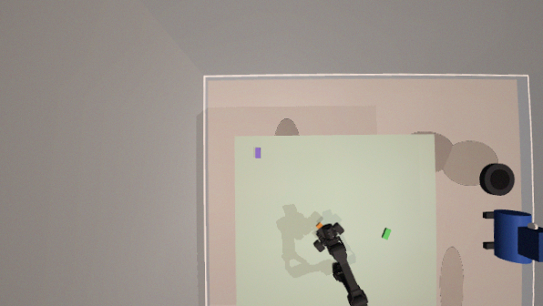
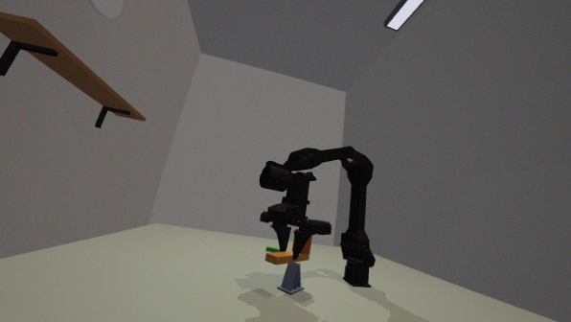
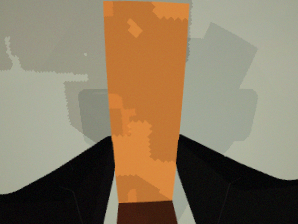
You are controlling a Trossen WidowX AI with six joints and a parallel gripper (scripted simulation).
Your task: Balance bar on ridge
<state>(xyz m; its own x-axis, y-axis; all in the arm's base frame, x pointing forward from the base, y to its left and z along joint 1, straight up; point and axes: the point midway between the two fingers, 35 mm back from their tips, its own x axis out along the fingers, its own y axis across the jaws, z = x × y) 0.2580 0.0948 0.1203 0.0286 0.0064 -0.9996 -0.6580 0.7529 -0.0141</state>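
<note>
Grey-walled room, pale green mat (image 1: 282, 191) laid over a beige table top with a thin white border (image 1: 364, 75). At the mat's middle, the flat orange rectangular bar (image 2: 280, 258) pinched between the black fingers (image 2: 284, 236) of the parallel-jaw gripper (image 2: 291, 241) — clamped on it, not spread. Bar directly above the small grey-blue wedge-shaped ridge (image 2: 291, 280), sitting at or just over its peak; actual contact impossible to judge from the exterior view. Bar roughly level, clear of the mat, one end jutting toward the camera. From the wrist view, orange bar (image 3: 147, 96) running straight away between two dark fingers, ridge hidden beneath it. From above, only a sliver of orange (image 1: 319, 225) showing past the gripper (image 1: 329, 231).

Black six-joint arm (image 2: 354, 206) arched over from its base, wrist pointing down. Small green block (image 1: 386, 234) on the mat off to one side, well apart; small purple block (image 1: 258, 153) near the far corner. Beyond the mat — a black round ring-like object (image 1: 496, 179) and a blue cylindrical container (image 1: 507, 234) at the table edge. Wooden wall shelf (image 2: 72, 64) on black brackets, up high.
</note>
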